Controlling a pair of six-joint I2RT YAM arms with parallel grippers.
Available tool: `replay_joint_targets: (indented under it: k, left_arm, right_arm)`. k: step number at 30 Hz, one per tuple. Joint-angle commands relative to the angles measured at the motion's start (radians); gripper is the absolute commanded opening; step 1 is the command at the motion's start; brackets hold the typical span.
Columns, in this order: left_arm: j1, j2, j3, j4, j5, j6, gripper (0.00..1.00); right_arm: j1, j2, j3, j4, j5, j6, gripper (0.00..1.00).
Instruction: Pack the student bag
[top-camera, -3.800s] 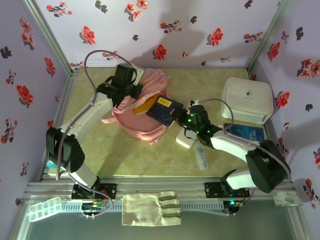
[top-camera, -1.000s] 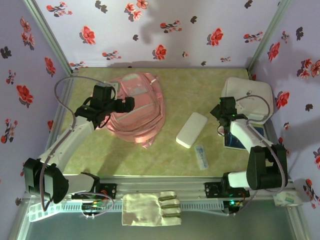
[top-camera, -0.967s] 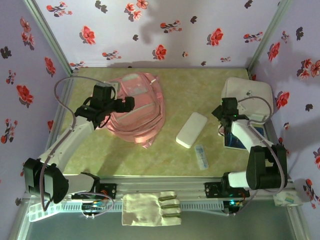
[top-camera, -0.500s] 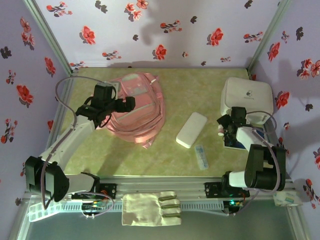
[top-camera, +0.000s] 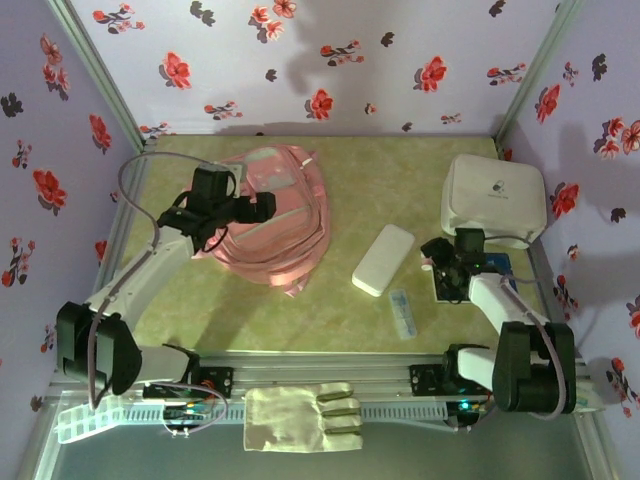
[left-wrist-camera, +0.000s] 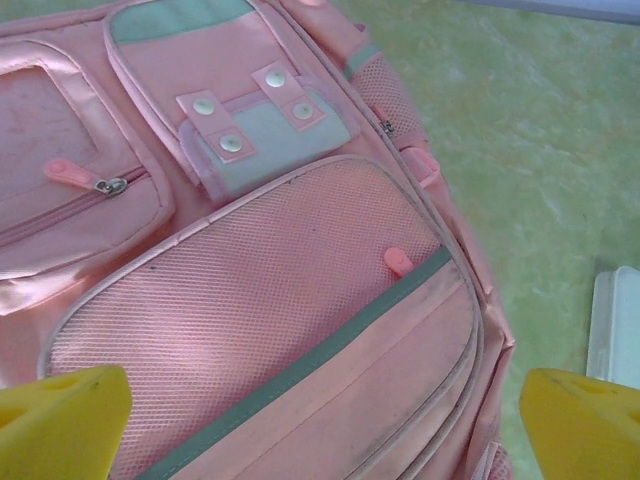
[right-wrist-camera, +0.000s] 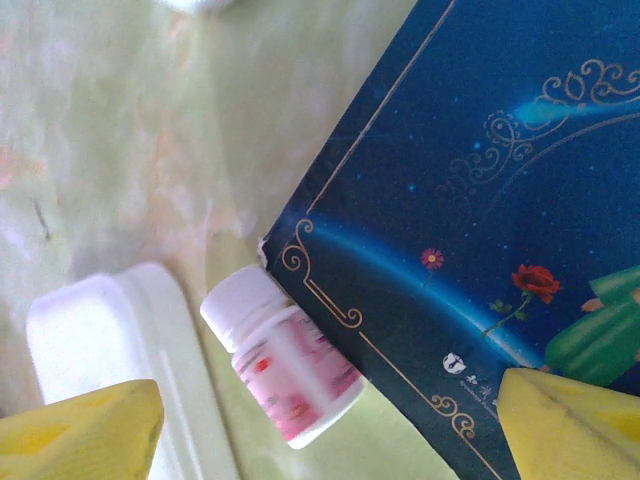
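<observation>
On green tabletop (top-camera: 350, 180), left of centre: soft pink fabric backpack (top-camera: 285, 225), pockets up.
Left end effector (top-camera: 264, 208) above it, right end effector (top-camera: 440, 268) over small white pink-labelled bottle (right-wrist-camera: 285, 370) against dark blue book (right-wrist-camera: 480, 240); both spread wide, holding nothing. Flat white case (top-camera: 384, 259) lies between.

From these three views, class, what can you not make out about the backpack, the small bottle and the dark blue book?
- Pink backpack: the left wrist view cuts off its edges. From above, the left arm covers its left side, so its main opening cannot be judged.
- Small bottle: label print blurred, right wrist view.
- Dark blue book: cover cut off by frame edges, right wrist view. The right arm hides most of it from above.
</observation>
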Motion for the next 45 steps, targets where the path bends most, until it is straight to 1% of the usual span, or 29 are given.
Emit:
replay_joint_targets:
  k: [1,3,6,9,11,13,16,19,21,25,29,36,41,45]
  left_arm:
    - [-0.010,0.023,0.028,0.031,0.031,-0.017,1.00]
    - [-0.017,0.031,0.036,0.031,0.035,-0.018,1.00]
    - [-0.030,0.041,0.047,0.034,0.036,-0.020,1.00]
    - [-0.051,0.053,0.057,0.046,0.039,-0.029,1.00]
    - [-0.068,0.068,0.065,0.061,0.048,-0.035,1.00]
    - [-0.089,0.087,0.078,0.069,0.061,-0.039,1.00]
    - [-0.122,0.124,0.110,0.067,0.067,-0.039,1.00]
    - [-0.158,0.161,0.137,0.068,0.071,-0.039,1.00]
    - [-0.179,0.182,0.152,0.068,0.074,-0.037,1.00]
    - [-0.208,0.223,0.174,0.072,0.084,-0.037,1.00]
    - [-0.231,0.263,0.208,0.075,0.105,-0.034,1.00]
    - [-0.287,0.352,0.293,0.069,0.130,-0.025,1.00]
    - [-0.329,0.435,0.367,0.056,0.144,-0.013,1.00]
    - [-0.370,0.511,0.443,0.030,0.148,0.005,0.99]
  right_arm:
    - [0.059,-0.003,-0.039,-0.064,-0.050,0.086,0.88]
    - [0.098,-0.002,-0.056,-0.051,-0.050,0.119,0.88]
    - [0.184,-0.002,-0.064,-0.051,-0.026,0.165,0.87]
    - [0.270,-0.014,-0.048,-0.087,0.022,0.190,0.86]
    - [0.295,-0.026,-0.019,-0.124,0.044,0.179,0.86]
    - [0.296,-0.048,0.020,-0.173,0.074,0.150,0.86]
    - [0.295,-0.098,0.092,-0.276,0.180,0.090,0.86]
    - [0.285,-0.139,0.132,-0.375,0.282,0.063,0.86]
    - [0.260,-0.154,0.131,-0.423,0.304,0.069,0.86]
    - [0.183,-0.182,0.083,-0.492,0.299,0.133,0.85]
    - [0.141,-0.205,0.025,-0.458,0.266,0.164,0.85]
    - [0.112,-0.167,-0.013,-0.387,0.232,0.182,0.82]
    - [0.100,-0.136,-0.039,-0.329,0.215,0.198,0.76]
    - [0.097,-0.133,-0.052,-0.320,0.219,0.214,0.74]
